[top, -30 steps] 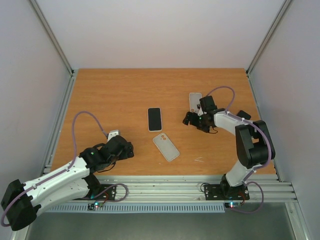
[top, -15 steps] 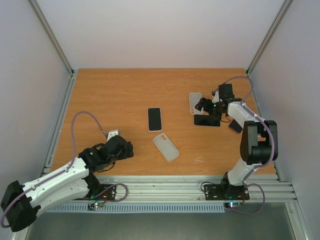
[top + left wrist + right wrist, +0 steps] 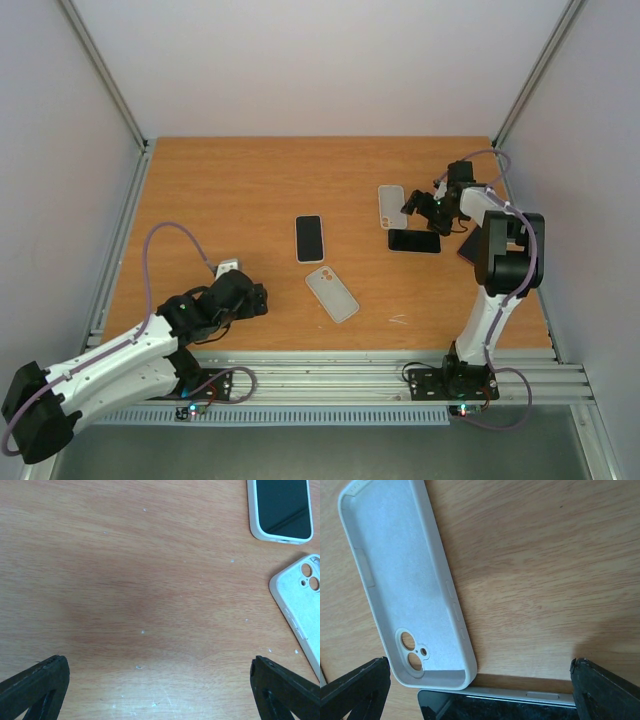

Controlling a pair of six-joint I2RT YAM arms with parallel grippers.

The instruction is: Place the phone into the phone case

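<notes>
Phone (image 3: 495,709) mostly cut off below — seemingly touching the case (image 3: 395,580) end.

Your left pincer (image 3: 160,692) hangs over the wooden table (image 3: 130,580), its black fingertips (image 3: 35,685) spread wide at 7 and 5 o'clock. At 1 o'clock lies a white-rimmed phone (image 3: 280,509), screen up. At 3 o'clock, near it but apart, lies a white phone case (image 3: 303,612).
</notes>
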